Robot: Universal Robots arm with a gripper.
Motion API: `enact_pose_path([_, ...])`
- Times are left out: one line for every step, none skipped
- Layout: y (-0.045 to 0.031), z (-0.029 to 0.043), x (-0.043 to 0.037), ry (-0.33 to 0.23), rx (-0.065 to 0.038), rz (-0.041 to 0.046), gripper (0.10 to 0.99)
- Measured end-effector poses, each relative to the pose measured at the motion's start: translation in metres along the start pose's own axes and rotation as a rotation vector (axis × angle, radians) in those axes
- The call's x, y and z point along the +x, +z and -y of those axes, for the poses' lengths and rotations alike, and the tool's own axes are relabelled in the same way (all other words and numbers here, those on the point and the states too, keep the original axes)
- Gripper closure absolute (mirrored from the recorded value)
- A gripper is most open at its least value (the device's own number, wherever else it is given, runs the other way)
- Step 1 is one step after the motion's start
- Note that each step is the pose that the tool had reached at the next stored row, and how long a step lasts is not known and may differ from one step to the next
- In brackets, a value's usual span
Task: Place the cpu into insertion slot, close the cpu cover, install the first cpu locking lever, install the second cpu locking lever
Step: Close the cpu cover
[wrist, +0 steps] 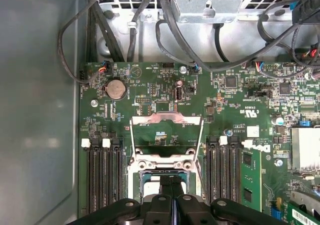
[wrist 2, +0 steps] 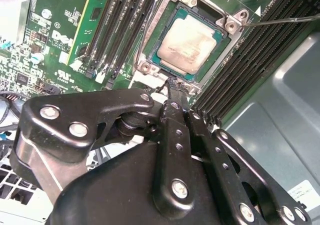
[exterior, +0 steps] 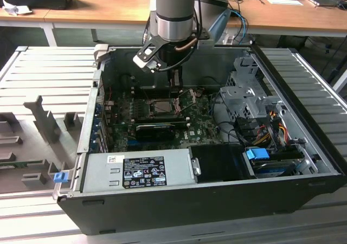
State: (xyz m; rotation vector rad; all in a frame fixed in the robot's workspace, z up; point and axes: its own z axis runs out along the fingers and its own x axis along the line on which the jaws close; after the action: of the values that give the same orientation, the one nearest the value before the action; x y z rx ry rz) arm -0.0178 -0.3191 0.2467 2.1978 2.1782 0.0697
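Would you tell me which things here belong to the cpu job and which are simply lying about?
Job in hand: cpu, seated in the insertion slot; cpu cover, raised; locking lever, unlatched; gripper, jaws shut, at the slot's edge.
Lying about: memory slots; coin battery; cables; power supply.

End effector [wrist: 171, 180] right over the insertion slot [wrist: 149, 179] in the first wrist view, most of it covered, its own black body sliced by the picture's edge. Second wrist view: the cpu [wrist 2: 187, 45] has every corner clear of the fingertips, it seems. Exterior view: arm [exterior: 173, 11] cut off at the top of the frame.
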Motion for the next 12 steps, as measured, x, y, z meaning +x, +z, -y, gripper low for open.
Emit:
enact_pose_path([-0.0002,0.0000,0.0000,0.000,0.000,0.0000,0.980])
enact_pose_path([-0.0004,0.0000,0.0000,0.000,0.000,0.0000,0.980])
enact_pose_path([-0.0007,-0.0001,0.0000,0.000,0.000,0.0000,0.980])
enact_pose_path([-0.0010,-0.0002,0.0000,0.000,0.000,0.0002,0.980])
enact_pose_path([-0.0014,-0.0003,0.0000,0.000,0.000,0.0001,0.980])
enact_pose_path([-0.0015,-0.0003,0.0000,0.000,0.000,0.0001,0.980])
enact_pose_path([-0.0017,-0.0004,0.0000,0.000,0.000,0.0001,0.980])
enact_pose_path([-0.0020,-0.0005,0.0000,0.000,0.000,0.0001,0.980])
enact_pose_path([-0.0022,-0.0006,0.0000,0.000,0.000,0.0000,0.980])
enact_pose_path([-0.0023,-0.0007,0.0000,0.000,0.000,0.0001,0.980])
enact_pose_path([-0.0026,-0.0009,0.0000,0.000,0.000,0.0001,0.980])
enact_pose_path([-0.0029,-0.0011,0.0000,0.000,0.000,0.0001,0.980])
